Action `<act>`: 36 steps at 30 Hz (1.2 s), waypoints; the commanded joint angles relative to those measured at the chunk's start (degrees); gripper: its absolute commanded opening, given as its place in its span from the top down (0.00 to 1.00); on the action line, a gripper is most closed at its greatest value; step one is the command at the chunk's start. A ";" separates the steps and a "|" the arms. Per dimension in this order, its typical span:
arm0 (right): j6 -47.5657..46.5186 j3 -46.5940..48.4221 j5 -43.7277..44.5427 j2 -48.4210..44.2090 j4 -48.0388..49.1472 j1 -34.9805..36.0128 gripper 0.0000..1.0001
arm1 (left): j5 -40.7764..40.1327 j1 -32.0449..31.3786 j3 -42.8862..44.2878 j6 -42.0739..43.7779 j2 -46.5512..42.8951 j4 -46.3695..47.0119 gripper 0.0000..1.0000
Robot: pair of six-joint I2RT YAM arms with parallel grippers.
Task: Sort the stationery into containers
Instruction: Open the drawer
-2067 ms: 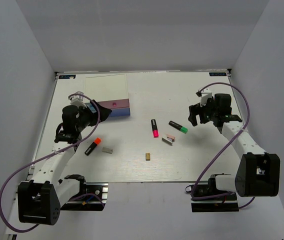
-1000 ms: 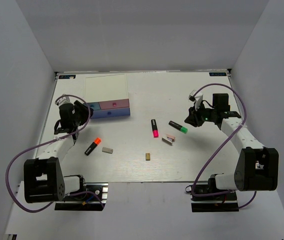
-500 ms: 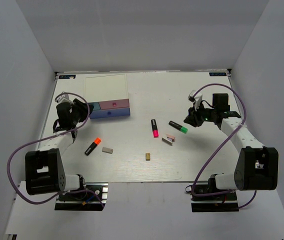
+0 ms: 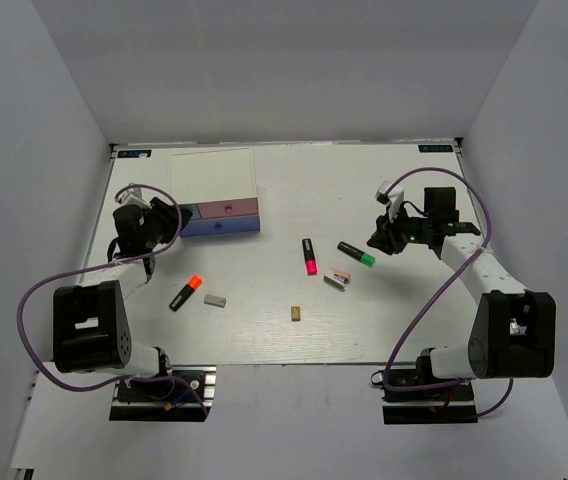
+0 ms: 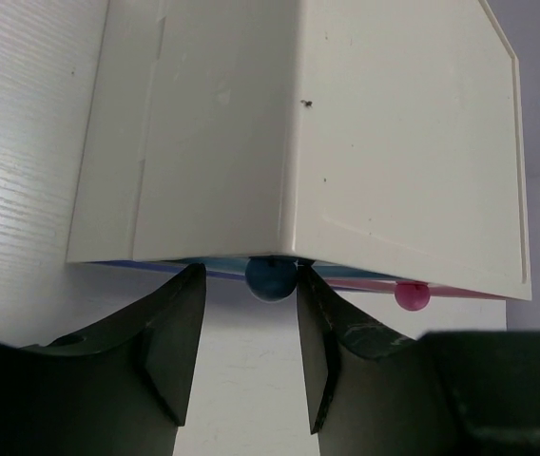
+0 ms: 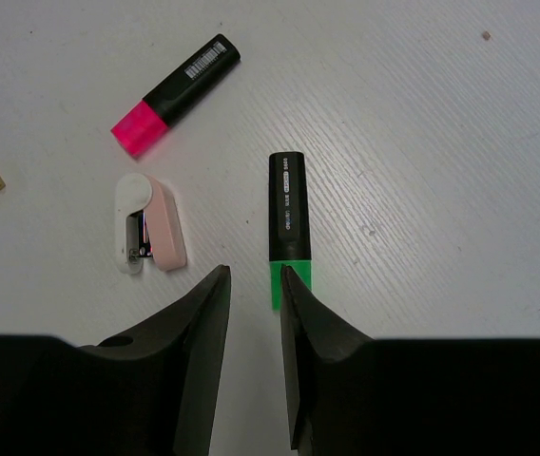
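Top external view gives the whole state: on the white table, all six pieces of stationery lie outside the small square white-topped box in the upper left of the frame. Its pink drawer and purple drawer look shut, so I judge nothing is sorted yet.

The left gripper is released, with its jaws apart on both sides of the round blue knob, not pinching it. The right gripper is also released, empty above the table near the green-capped black highlighter, right of centre.

The pink-capped black highlighter is at centre and the orange-capped black highlighter at lower left. The grey-white eraser, pink-white stapler and tan eraser lie untouched. Probably a drawer must be opened first.
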 commanded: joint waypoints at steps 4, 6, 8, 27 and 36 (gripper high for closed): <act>-1.31 0.60 -0.21 0.10 0.91 0.07 0.66 | 1.74 1.03 -1.21 0.81 0.73 4.55 0.50; -1.48 0.61 -0.12 0.10 0.64 0.07 0.66 | 1.74 1.04 -1.21 0.81 1.34 5.16 0.51; -1.66 0.60 -0.12 0.09 0.56 0.07 0.66 | 2.26 1.04 -1.21 0.81 1.87 5.16 0.53; -2.45 1.83 -0.03 1.15 -0.32 0.16 0.66 | 7.45 2.09 -5.25 4.33 -1.37 3.76 0.88; -2.63 2.45 -0.91 2.20 -0.32 0.42 0.63 | 4.99 2.09 -11.58 6.00 -12.53 -3.79 0.90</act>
